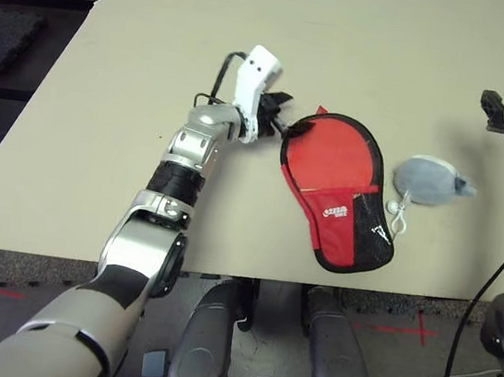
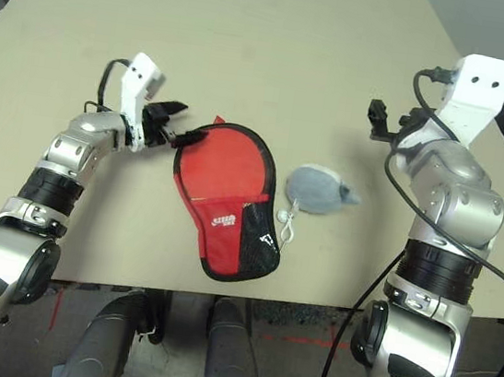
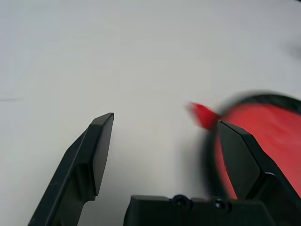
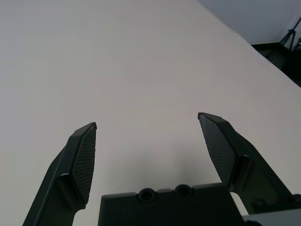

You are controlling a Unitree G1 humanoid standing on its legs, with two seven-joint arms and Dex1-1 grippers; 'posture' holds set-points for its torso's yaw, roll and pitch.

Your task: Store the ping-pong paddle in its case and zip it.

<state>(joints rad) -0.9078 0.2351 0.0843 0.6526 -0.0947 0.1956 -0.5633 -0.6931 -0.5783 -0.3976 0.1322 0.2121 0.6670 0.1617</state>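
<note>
The case (image 2: 225, 199) lies closed at centre frame, zipper rim apparently shut. Left gripper (image 2: 174, 120) gapes empty at its upper-left edge; right gripper (image 4: 148, 141) spread wide, empty. Verify full closure before withdrawing.

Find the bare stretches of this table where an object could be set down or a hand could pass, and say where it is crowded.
Free: the wide far part of the table beyond everything, and the strip between the grey lump and the right tool. Crowded: the near middle, where the left tool sits at the edge of the case, and the lump with its cord lies close beside the case.
</note>
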